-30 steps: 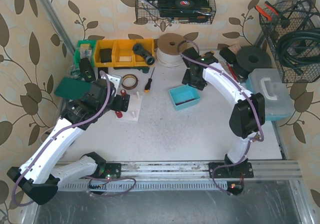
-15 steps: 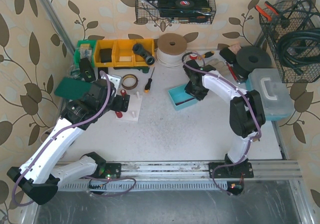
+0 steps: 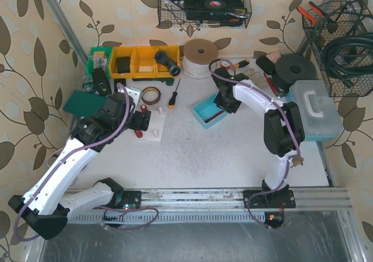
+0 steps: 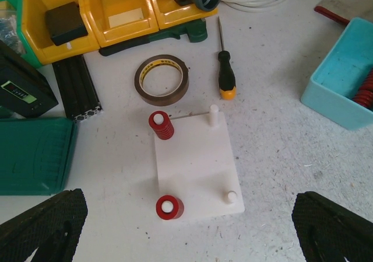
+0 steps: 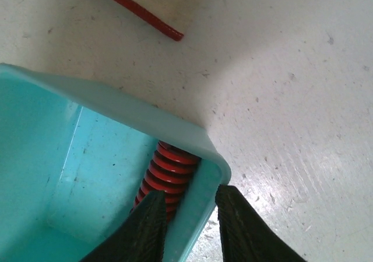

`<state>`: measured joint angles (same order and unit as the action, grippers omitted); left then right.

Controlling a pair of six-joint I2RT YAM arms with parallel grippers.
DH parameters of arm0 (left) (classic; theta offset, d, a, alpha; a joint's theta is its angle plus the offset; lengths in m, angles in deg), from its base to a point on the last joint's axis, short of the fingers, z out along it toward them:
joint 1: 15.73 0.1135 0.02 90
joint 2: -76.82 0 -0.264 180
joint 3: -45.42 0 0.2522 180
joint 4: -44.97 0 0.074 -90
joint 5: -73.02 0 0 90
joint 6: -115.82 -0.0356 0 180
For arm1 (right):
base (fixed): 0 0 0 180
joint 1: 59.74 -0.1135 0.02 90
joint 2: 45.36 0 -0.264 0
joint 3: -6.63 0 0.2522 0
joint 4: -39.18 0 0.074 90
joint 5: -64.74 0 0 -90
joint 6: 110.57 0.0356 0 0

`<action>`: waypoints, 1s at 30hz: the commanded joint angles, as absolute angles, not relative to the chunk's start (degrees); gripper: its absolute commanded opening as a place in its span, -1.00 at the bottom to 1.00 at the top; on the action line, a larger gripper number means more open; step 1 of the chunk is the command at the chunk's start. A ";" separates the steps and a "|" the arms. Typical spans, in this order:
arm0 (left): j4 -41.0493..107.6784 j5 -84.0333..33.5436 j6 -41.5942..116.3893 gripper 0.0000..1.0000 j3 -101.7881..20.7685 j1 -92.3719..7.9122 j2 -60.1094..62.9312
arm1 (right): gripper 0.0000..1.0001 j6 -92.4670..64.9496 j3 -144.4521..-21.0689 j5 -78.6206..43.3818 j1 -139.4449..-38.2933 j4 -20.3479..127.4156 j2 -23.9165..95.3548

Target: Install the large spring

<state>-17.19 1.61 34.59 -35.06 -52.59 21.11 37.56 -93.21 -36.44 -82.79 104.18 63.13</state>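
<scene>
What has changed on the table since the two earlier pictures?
The right gripper moved from behind the teal bin to its rim. Its fingers now straddle the wall, and the bin has turned slightly. The left gripper and the peg plate stayed.

wall [image 3: 26, 69]: beige, brown leaf pattern | table [image 3: 198, 157]: speckled white | frame [image 3: 65, 28]: metal, seemingly aluminium

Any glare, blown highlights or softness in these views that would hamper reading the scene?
Right wrist: glare whitens the table at lower right; the bin shades the spring, yet it stays readable. Left wrist: sharp and even, but the white plate is nearly blown out and the left hand's fingers are dark silhouettes. Top external: even light, slightly soft, no glare.
</scene>
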 commanded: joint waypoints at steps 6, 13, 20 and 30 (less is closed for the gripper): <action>-17.05 4.10 32.80 0.97 -36.81 -53.08 21.71 | -0.32 34.65 -94.14 -37.81 -82.51 108.95 64.75; -16.60 3.17 34.08 0.97 -36.13 -53.02 21.71 | -0.28 34.53 -93.54 -36.70 -82.77 106.56 65.00; -16.08 -5.91 34.88 0.95 -35.14 -53.00 21.47 | -0.44 29.67 -93.87 -35.10 -82.90 99.74 68.19; -16.65 -5.46 35.93 0.94 -35.66 -53.01 21.36 | -0.82 17.56 -93.24 -36.41 -81.20 101.60 68.27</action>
